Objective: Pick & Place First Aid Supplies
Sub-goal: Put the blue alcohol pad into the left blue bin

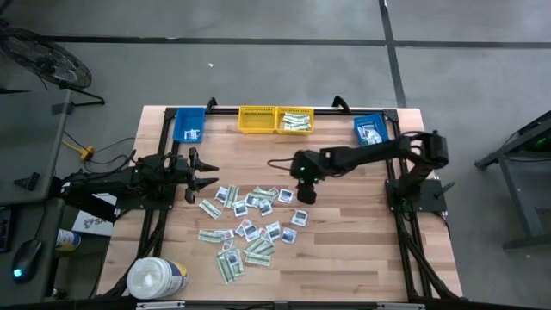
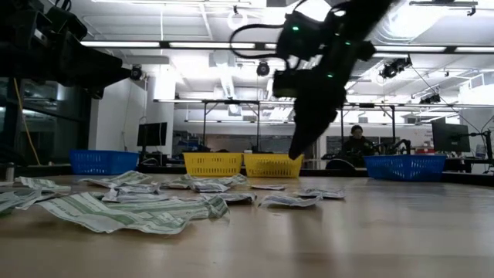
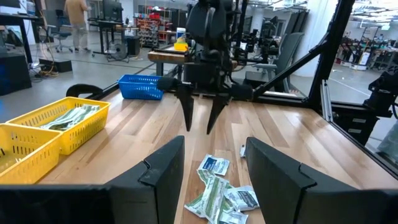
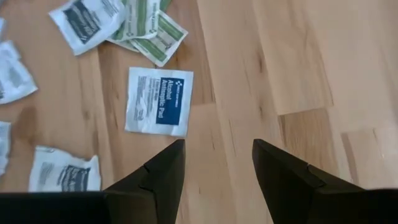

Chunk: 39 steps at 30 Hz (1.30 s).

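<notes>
The first aid supplies [image 1: 250, 222] lie loose on the wooden table, a scatter of pale green-white strips and small white squarish packets. My right gripper [image 1: 306, 195] hangs open above the table at the scatter's right edge, slanting down, its fingers [image 2: 297, 150] clear of the wood. In the right wrist view a white packet with a dark blue mark [image 4: 158, 101] lies flat just ahead of the open gripper [image 4: 217, 167]. My left gripper [image 1: 207, 172] stands open and level at the table's left side, with nothing between its fingers [image 3: 161, 168].
Along the far edge stand a blue bin [image 1: 189, 125], two yellow bins [image 1: 256, 120] [image 1: 295, 120] and a second blue bin [image 1: 371, 129]. A big white tub [image 1: 157, 277] lies at the near left corner. Bare wood shows on the table's right half [image 1: 362, 241].
</notes>
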Motion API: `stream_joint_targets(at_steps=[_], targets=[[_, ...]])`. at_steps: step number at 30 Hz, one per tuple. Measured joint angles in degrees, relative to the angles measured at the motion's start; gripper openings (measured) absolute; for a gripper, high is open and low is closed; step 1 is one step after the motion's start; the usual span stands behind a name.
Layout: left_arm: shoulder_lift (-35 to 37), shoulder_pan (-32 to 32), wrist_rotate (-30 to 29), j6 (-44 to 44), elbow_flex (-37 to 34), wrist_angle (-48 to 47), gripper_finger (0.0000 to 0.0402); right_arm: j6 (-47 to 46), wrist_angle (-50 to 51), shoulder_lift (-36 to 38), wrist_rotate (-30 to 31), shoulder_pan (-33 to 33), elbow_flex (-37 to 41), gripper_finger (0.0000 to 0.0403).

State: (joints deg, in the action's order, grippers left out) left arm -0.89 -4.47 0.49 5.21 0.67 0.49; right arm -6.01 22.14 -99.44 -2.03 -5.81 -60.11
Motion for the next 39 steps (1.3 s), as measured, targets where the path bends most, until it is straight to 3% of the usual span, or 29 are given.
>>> stream_joint_targets(at_steps=[5,15,26,39], targets=[[0.02,-0.02,0.00,0.00,0.00,0.00,0.0172,-2.88,9.66,-5.92,2.75,1.42,-8.75,0.0181],[0.00,0.00,0.00,0.00,0.00,0.00,0.0172,-7.16,18.28,-14.49,2.30,4.86,-20.03,0.0181],[0.02,-0.01,0.00,0.00,0.00,0.00,0.0172,-7.48,23.21,-19.22,3.45,4.97,-23.94,0.0181],[0.02,0.00,0.00,0.00,0.00,0.00,0.0172,-7.46,24.65,-19.90,6.07,4.68,-25.14,0.0181]])
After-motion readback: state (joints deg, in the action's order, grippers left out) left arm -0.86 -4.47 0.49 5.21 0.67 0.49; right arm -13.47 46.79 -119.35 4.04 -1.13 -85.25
